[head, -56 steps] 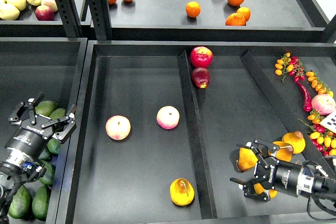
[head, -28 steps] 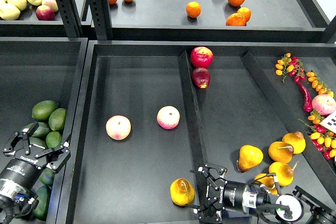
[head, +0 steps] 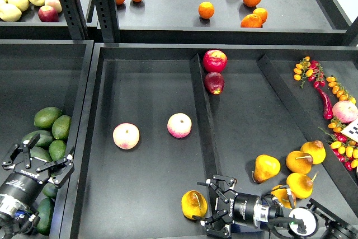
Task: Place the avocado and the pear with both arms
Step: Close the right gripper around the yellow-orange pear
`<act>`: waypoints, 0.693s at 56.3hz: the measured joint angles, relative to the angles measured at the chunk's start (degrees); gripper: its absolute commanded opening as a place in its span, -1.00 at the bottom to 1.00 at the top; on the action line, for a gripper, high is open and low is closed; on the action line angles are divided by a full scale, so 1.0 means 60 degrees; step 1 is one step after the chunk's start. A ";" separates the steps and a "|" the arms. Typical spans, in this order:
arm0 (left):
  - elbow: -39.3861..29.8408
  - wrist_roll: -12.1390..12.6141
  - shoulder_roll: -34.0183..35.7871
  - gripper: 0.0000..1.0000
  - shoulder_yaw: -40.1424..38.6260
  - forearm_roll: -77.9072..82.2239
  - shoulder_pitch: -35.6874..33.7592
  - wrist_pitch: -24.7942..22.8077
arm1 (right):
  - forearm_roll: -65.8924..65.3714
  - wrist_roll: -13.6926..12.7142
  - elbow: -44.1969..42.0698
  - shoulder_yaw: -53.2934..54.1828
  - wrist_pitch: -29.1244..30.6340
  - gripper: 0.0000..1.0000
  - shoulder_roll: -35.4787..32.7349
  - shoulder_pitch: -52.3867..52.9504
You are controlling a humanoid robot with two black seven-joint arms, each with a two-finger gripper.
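A yellow-orange pear with a brown blotch lies at the front of the middle tray's left compartment. My right gripper is open, lying low and pointing left, its fingertips just at the pear's right side. Several dark green avocados lie in a pile in the left tray. My left gripper is open and empty, over the front avocados of the pile, partly hiding them.
Two pink-yellow peaches lie in the left compartment. A divider splits the tray; two red apples sit just right of its back end. More pears lie front right. Oranges are on the upper shelf.
My right gripper has swung left from the pear pile across the divider to the lone pear. My left gripper has dropped toward the near end of the avocado pile. Both stay open.
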 measured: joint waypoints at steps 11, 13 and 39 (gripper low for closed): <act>-0.0001 0.0006 0.0000 0.99 -0.0075 0.0000 0.0081 0.0000 | -0.0045 0.0000 -0.0062 -0.0046 0.0000 0.20 0.0002 -0.0007; -0.0001 0.0010 0.0000 0.99 -0.0076 0.0000 0.0108 0.0000 | -0.0046 0.0000 -0.0063 -0.0051 0.0000 0.15 0.0001 -0.0014; -0.0001 0.0014 0.0000 0.99 -0.0132 -0.0007 0.0301 -0.0001 | 0.0143 0.0000 -0.0058 0.0039 0.0000 -0.78 0.0055 -0.0089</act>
